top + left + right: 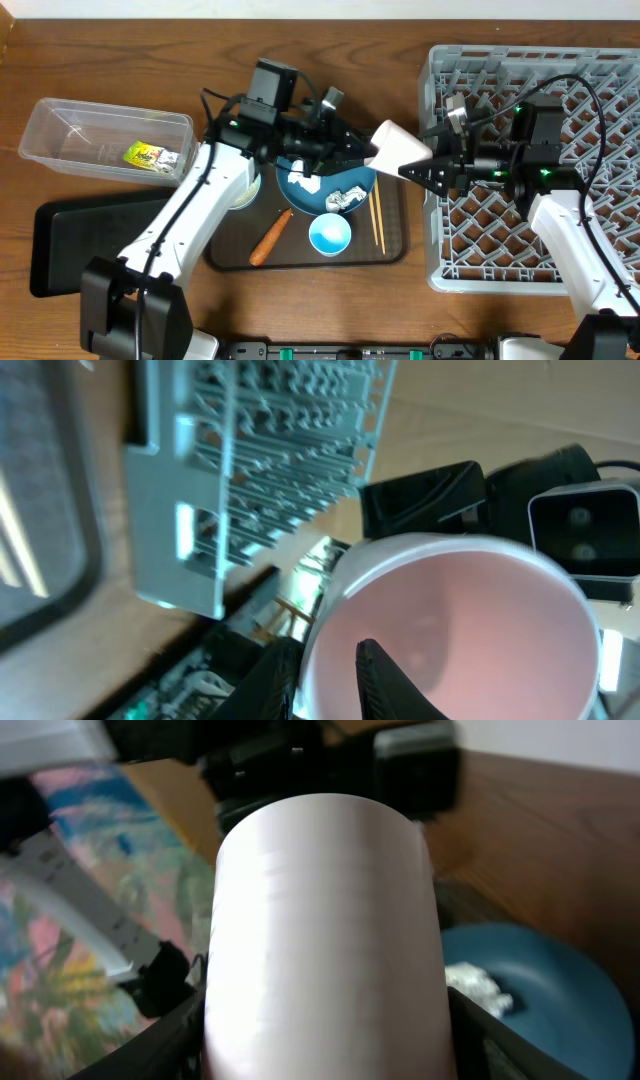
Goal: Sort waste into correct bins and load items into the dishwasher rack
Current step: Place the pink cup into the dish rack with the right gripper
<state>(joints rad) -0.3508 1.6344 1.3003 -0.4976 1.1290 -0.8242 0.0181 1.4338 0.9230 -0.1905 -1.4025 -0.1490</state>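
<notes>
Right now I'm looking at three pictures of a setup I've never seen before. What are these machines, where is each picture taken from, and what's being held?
These are two robot arms at a wooden table. One picture looks down from above. The other two come from cameras on each arm's wrist.

Between the arms hangs a white cup. The right gripper clasps its body. The left gripper straddles its rim, though how tightly isn't clear.

Below them, a brown tray carries a blue plate with tissue, a carrot, a light blue cup and chopsticks.

To the left are a clear tub holding a wrapper and a black tray. To the right is a grey rack.
</notes>
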